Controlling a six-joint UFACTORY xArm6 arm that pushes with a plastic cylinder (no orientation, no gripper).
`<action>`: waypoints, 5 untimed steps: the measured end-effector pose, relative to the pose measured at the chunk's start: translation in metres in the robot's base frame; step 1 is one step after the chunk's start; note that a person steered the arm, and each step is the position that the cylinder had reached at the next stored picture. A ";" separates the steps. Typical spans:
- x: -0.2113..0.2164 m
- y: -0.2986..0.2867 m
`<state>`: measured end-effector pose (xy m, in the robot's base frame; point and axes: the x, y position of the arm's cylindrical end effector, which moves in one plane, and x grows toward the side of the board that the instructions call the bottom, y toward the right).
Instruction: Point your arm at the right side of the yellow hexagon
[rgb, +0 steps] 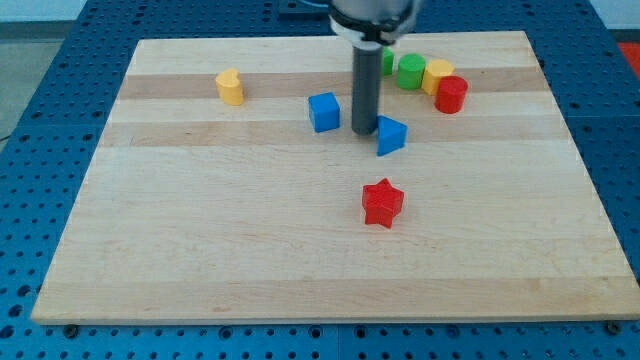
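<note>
The yellow hexagon (436, 75) sits near the view's top right, wedged between a green cylinder (411, 71) on its left and a red cylinder (451, 94) on its lower right. My tip (364, 132) rests on the board between a blue cube (324, 112) on its left and a blue block (391, 135) on its right, close to both. The tip is well to the left of and below the yellow hexagon.
A yellow heart-shaped block (230, 87) lies at the top left. A red star (382, 203) lies below the tip. Another green block (386, 61) is partly hidden behind the rod. The wooden board (200, 250) ends on a blue perforated table.
</note>
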<state>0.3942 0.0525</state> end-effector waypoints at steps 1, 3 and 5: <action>0.006 0.072; -0.075 0.173; -0.125 0.129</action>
<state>0.2692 0.1811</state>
